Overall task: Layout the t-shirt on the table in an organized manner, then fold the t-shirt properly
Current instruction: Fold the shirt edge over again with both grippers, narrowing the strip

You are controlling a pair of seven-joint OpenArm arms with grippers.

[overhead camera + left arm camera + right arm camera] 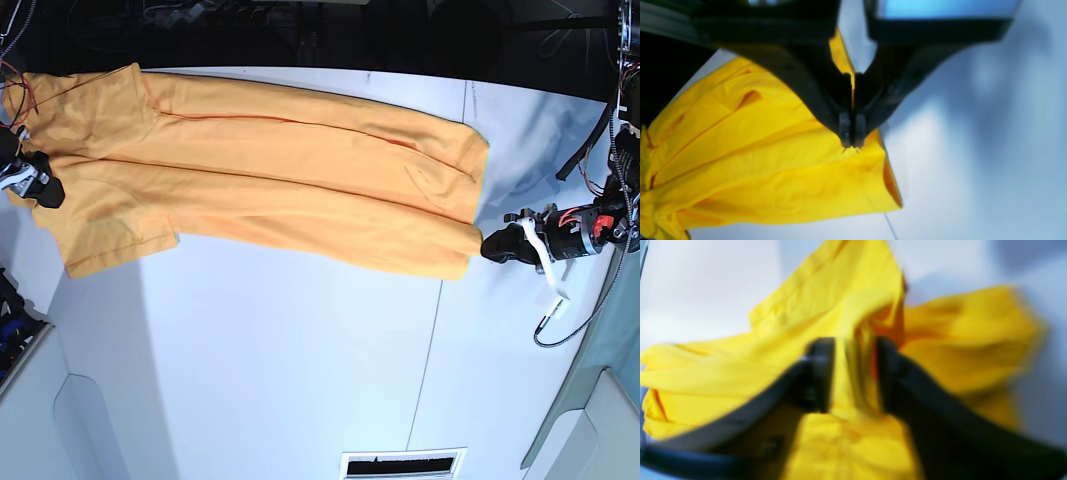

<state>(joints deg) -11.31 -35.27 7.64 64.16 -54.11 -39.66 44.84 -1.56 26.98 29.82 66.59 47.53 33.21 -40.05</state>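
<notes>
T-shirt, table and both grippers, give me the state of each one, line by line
t-shirt: stretched lengthwise between the two grippers, bunched into long folds, not yet flat.
table: shirt lying across its far side.
left gripper: shut on the shirt's hem edge.
right gripper: jaws around bunched fabric, view blurred.

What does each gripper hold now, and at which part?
The left gripper is shut on the t-shirt at its hem edge. The right gripper has its open jaws around bunched fabric at the shirt's sleeve and shoulder end.
</notes>
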